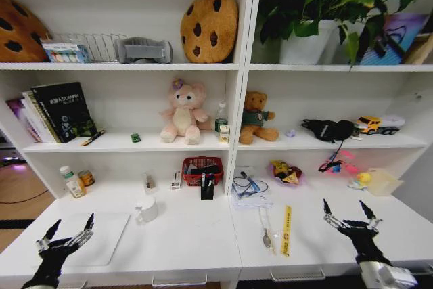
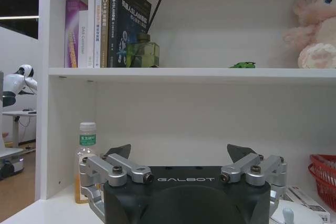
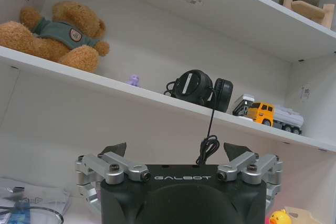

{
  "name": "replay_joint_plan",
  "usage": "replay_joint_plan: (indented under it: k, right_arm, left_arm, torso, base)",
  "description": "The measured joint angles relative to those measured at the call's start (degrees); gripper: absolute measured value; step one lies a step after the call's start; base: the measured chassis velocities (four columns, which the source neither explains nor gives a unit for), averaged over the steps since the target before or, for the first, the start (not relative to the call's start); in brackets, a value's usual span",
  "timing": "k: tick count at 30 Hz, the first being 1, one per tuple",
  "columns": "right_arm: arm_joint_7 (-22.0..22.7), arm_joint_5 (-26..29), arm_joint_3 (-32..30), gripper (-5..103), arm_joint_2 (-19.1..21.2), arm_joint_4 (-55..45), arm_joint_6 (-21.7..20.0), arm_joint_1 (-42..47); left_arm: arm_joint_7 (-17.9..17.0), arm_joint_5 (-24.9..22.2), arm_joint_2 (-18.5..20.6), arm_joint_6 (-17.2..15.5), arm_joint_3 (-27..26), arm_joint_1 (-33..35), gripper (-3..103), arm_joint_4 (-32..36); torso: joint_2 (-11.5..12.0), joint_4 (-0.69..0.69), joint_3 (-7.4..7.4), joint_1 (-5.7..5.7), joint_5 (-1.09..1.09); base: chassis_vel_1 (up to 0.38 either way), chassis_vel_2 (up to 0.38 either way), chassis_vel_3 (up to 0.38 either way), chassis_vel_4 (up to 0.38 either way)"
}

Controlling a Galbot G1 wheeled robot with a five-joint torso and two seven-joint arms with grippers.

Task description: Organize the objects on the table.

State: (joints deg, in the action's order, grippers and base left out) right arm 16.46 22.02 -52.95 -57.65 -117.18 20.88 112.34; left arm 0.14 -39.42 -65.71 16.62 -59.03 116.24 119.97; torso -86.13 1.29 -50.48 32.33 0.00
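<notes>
The left gripper [image 1: 70, 230] is hovering over the table's [image 1: 189, 235] front left corner, left of the mug [image 1: 147, 210], with its fingers spread and nothing between them. In the left wrist view this gripper [image 2: 181, 156] is facing the shelf unit, fingers apart, with a bottle [image 2: 85, 156] standing just beyond it.

The laptop [image 1: 91, 235] is lying closed on the table, just left of the mug and directly beside the left gripper. A bottle [image 1: 71, 182] and a small jar [image 1: 86, 178] are standing behind the laptop, farther left of the mug. The green car [image 1: 135, 138] is sitting on the shelf above the mug, between the books [image 1: 57, 112] and the pink plush [image 1: 181, 113]; a pen [image 1: 93, 137] is lying just left of the car.

A red basket [image 1: 201, 170] is standing behind and right of the mug, with a black holder [image 1: 208, 188] touching its front. Farther right of the mug, a spoon [image 1: 265, 232] and a yellow strip [image 1: 286, 229] are lying side by side near the table's front edge. A purple dish [image 1: 285, 174] is resting behind them, holding a yellow triangular piece [image 1: 291, 178].

The right gripper [image 1: 350, 212] is hovering over the table's front right area, well right of the mug, released and holding nothing. In the right wrist view this gripper [image 3: 178, 153] is facing the shelves, where headphones [image 3: 202, 88] are lying beside a toy truck [image 3: 270, 115].
</notes>
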Motion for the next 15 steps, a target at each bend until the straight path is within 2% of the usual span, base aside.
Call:
replay_joint_plan:
  k: [15]
  right_arm:
    - [0.0, 0.0, 0.0, 100, 0.0, 0.0, -0.1, 0.0]
  left_arm:
    - [0.0, 0.0, 0.0, 0.0, 0.0, 0.0, 100, 0.0]
  torso:
    - [0.0, 0.0, 0.0, 0.0, -0.02]
  base:
    - [0.141, 0.139, -0.137, -0.133]
